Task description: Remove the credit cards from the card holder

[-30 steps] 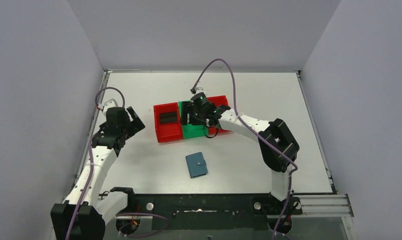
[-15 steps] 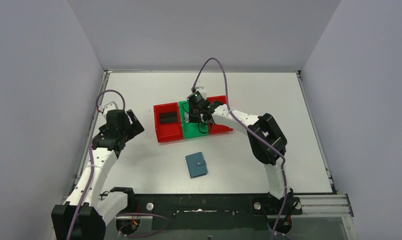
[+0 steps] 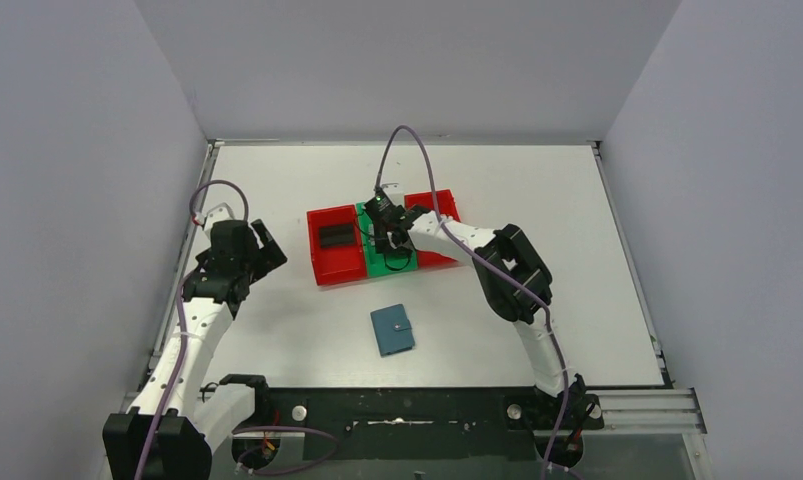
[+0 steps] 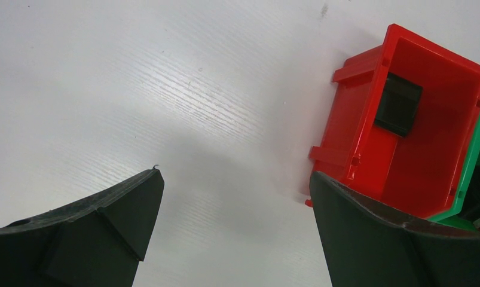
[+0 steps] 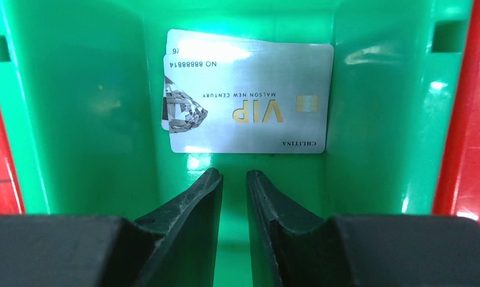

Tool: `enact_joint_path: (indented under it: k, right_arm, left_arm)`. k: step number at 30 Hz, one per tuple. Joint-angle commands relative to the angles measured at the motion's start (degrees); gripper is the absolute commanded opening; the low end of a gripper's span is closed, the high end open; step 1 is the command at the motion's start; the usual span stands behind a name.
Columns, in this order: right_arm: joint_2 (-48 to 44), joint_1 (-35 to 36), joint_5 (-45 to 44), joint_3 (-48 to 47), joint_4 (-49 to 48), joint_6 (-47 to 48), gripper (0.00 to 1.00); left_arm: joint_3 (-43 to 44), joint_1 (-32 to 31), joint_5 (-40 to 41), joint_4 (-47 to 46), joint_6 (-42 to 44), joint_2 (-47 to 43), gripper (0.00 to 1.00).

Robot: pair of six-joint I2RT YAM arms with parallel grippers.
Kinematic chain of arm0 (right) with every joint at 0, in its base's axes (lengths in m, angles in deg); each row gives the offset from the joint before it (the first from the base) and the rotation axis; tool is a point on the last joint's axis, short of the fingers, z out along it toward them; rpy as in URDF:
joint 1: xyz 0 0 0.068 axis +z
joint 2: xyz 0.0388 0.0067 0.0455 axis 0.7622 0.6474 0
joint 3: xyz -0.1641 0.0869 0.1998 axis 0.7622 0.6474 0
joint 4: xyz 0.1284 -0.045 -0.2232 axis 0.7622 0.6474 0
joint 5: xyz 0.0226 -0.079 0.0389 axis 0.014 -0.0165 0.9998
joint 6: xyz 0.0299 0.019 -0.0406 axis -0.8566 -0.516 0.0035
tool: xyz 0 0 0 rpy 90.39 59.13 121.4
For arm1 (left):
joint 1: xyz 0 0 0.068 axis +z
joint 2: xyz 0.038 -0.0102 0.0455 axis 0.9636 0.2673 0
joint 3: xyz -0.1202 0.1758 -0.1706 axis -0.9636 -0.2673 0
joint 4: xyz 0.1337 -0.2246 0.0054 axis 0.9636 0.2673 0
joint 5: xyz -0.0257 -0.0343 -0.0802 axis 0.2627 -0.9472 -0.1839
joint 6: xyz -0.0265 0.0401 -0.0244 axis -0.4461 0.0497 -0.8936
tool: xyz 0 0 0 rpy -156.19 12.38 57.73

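Top view
Table (image 3: 537, 200): white, walled on 3 sides.
Bins: row of 3 touching at table centre. Left red bin (image 3: 317, 262) at 9, green bin (image 3: 382, 266) mid, right red bin (image 3: 444, 203) at 3.
Black card (image 3: 336, 236): flat inside the left red bin.
Card holder (image 3: 392, 330): teal, folded, flat on the table at 6 o'clock of the bins, apart from them and from both my arms.
In the way: nothing btwn the holder and my grippers. My right forearm crosses over the right red bin.
Right arm: elbow up at 3 o'clock of the holder, forearm running toward 10. Right gripper (image 3: 384, 224) points down over the green bin.
Left arm: stretched toward 12 along the left edge. Left gripper (image 3: 267, 248) over bare table at 9 o'clock of the bins, well apart.

Left wrist view
Left gripper (image 4: 237, 197): fingers (image 4: 106, 221) spread wide, nothing btwn them but table.
Left red bin (image 4: 357, 155): at 2 o'clock, black card (image 4: 397, 104) inside. A sliver of green bin (image 4: 479, 149) past it.

Right wrist view
Right gripper (image 5: 232, 176): fingers (image 5: 189, 209) nearly together, only a thin slit, holding nothing.
Silver card (image 5: 255, 101): "VIP" print, on the green bin (image 5: 82, 107) floor at 12 o'clock, just beyond my tips, not touching.
Second card (image 5: 176, 40): under the silver one, edge peeking out at 9 and 12.
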Motion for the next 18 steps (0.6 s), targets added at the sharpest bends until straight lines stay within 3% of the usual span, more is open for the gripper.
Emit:
enact_joint_path:
  k: [1, 18]
  right_arm:
    - [0.46, 0.47, -2.64, -1.72, -1.49, 1.22, 0.24]
    - [5.76, -0.02, -7.60, -8.34, -0.66, 1.94, 0.27]
  left_arm:
    - [0.46, 0.57, 0.45, -3.13, 0.99, -1.50, 0.96]
    - [-0.16, 0.66, -1.05, -3.63, 1.29, -1.92, 0.96]
